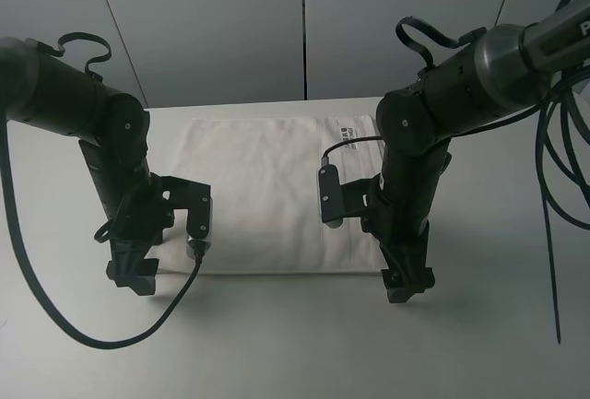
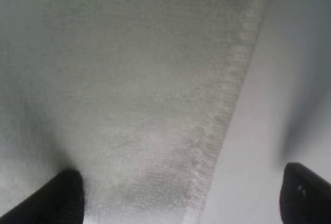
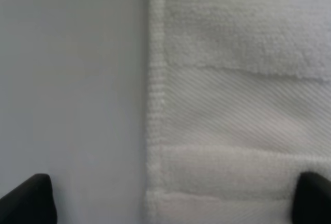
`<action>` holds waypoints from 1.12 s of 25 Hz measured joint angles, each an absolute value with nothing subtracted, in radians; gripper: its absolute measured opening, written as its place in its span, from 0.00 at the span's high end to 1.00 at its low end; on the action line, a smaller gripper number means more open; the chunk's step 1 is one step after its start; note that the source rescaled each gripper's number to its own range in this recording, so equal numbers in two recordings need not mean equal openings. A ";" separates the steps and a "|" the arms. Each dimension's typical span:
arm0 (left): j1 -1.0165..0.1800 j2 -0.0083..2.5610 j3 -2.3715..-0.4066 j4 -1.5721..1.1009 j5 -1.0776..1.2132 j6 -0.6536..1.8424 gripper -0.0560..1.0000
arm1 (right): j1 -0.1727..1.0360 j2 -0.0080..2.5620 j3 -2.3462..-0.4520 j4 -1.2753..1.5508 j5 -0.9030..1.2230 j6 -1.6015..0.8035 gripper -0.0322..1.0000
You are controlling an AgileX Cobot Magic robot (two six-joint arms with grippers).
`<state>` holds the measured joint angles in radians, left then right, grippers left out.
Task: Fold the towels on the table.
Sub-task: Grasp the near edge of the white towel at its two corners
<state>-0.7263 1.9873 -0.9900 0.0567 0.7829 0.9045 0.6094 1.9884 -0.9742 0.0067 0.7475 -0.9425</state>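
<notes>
The white towel [image 1: 267, 192] lies flat on the white table [image 1: 277, 344], its dark-printed label [image 1: 348, 132] at the far right corner. My left gripper [image 1: 134, 275] hangs over the towel's near left corner. In the left wrist view the gripper [image 2: 183, 203] is open, its fingertips [image 2: 62, 198] straddling the towel [image 2: 129, 79] edge. My right gripper [image 1: 406, 284] hangs over the near right corner. In the right wrist view the gripper [image 3: 170, 203] is open, straddling the edge of the towel [image 3: 232, 27] by its woven band [image 3: 232, 110]. Neither holds anything.
Bare table shows beside the towel in both wrist views [image 2: 295, 79] [image 3: 72, 79]. Black cables [image 1: 562, 187] hang at the right of the right arm, and one loops on the table near the left arm [image 1: 111, 339]. A grey wall [image 1: 230, 21] stands behind the table.
</notes>
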 joint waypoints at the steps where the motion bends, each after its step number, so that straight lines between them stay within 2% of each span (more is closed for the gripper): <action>1: -0.726 1.987 -0.990 0.057 0.783 0.904 0.02 | 0.609 1.988 -0.974 0.000 0.745 -0.942 0.05; 6: -0.726 1.987 -0.990 0.057 0.783 0.904 0.02 | 0.609 1.994 -0.977 -0.015 0.718 -0.939 0.26; 21: -0.726 1.987 -0.990 0.057 0.781 0.904 0.02 | 0.609 2.019 -0.987 -0.035 0.718 -0.906 0.31; 23: -0.726 1.987 -0.990 0.057 0.781 0.904 0.02 | 0.609 2.021 -0.987 -0.045 0.708 -0.902 0.39; 25: -0.726 1.987 -0.990 0.057 0.781 0.904 0.02 | 0.609 2.023 -0.990 -0.060 0.692 -0.897 0.51; 28: -0.726 1.987 -0.990 0.057 0.781 0.904 0.02 | 0.609 2.025 -0.995 -0.079 0.667 -0.890 0.73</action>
<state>-0.7263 1.9873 -0.9900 0.0567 0.7809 0.9045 0.6094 2.0252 -0.9950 -0.0794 0.6668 -0.8903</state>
